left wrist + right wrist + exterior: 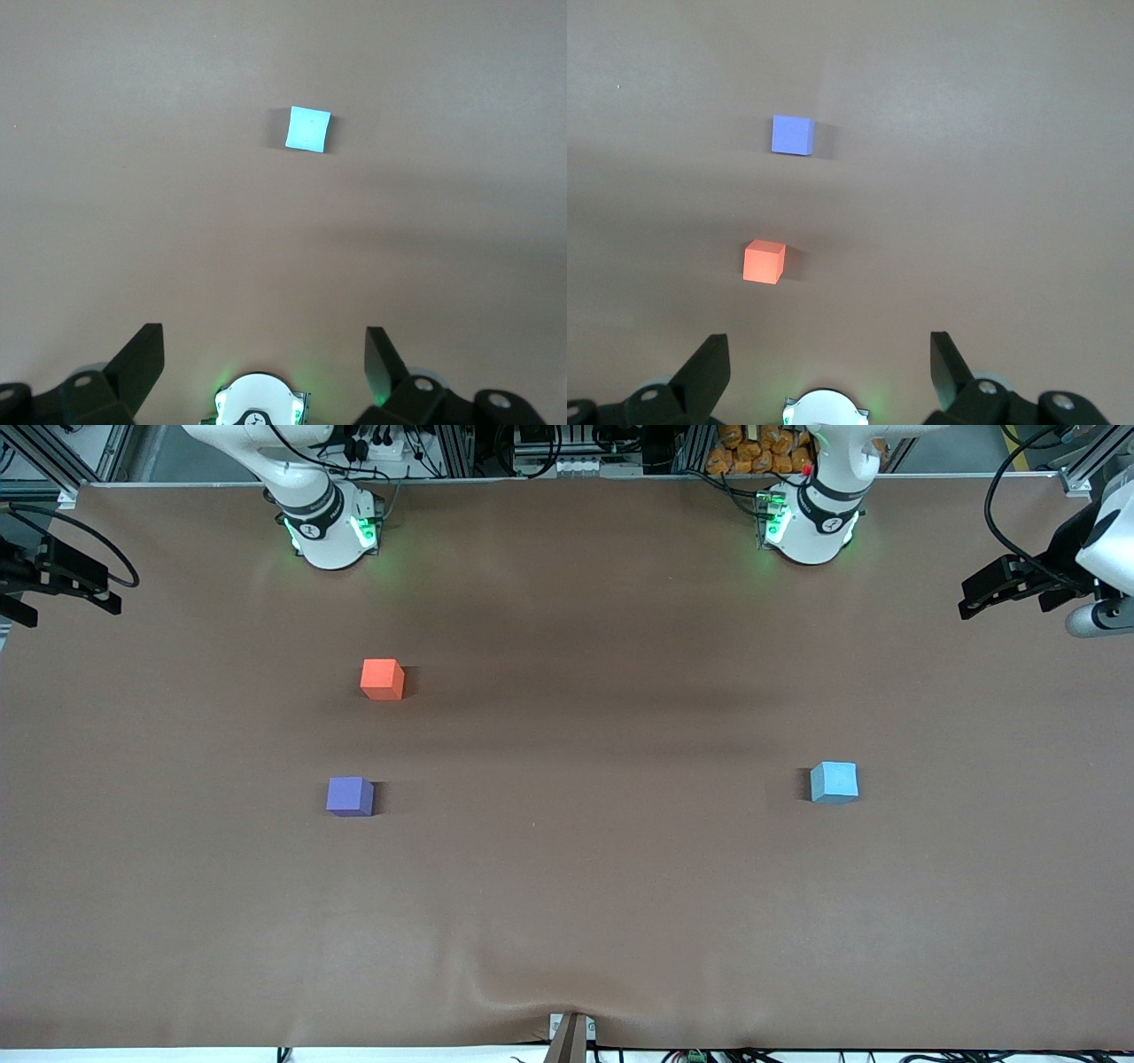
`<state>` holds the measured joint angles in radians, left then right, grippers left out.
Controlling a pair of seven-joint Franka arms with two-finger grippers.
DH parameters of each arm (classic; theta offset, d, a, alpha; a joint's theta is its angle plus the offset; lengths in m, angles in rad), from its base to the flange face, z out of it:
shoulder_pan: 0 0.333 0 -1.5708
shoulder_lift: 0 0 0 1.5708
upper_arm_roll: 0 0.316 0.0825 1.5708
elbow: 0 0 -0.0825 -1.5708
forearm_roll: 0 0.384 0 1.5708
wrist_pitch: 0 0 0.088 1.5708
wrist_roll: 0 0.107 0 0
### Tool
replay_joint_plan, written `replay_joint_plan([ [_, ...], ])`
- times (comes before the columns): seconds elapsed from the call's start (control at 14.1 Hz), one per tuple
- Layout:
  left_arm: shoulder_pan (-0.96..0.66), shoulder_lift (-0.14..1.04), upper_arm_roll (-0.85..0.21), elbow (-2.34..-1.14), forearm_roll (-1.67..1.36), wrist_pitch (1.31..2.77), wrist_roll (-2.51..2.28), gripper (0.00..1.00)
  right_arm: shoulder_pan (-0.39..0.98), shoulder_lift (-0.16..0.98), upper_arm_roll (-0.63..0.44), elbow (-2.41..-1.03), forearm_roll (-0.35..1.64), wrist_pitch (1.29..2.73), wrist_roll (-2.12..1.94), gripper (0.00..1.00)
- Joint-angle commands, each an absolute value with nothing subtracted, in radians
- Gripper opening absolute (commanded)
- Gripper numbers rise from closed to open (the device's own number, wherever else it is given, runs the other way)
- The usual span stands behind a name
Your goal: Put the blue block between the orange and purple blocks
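Left gripper (264,354) and right gripper (829,354): wrist views cut each one off at the frame edge. Front view crops both upper arms; counter (567,921) edges run out of frame.

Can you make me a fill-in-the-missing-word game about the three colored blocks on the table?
1. The orange block sits nearer the robots' bases than the ____ block.
2. The block alone toward the left arm's end of the table is ____.
3. The number of blocks either arm is holding is ____.

Missing words: purple; blue; zero
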<state>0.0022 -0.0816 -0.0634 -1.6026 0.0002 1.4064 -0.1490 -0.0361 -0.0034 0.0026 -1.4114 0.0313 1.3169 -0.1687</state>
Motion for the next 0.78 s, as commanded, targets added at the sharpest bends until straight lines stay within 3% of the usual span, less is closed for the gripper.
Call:
replay_joint_plan([
  [0.0,0.011,-0.087,-0.067,-1.608,-0.002,1.405,-0.14,1.0,-0.052,0.008,0.008,-1.385,0.051,1.298,-0.175,1.0],
  [0.71,0.009,-0.083,-0.067,-1.681,0.0,1.505,-0.137,1.0,-0.051,0.008,0.008,-1.385,0.051,1.296,-0.175,1.0],
])
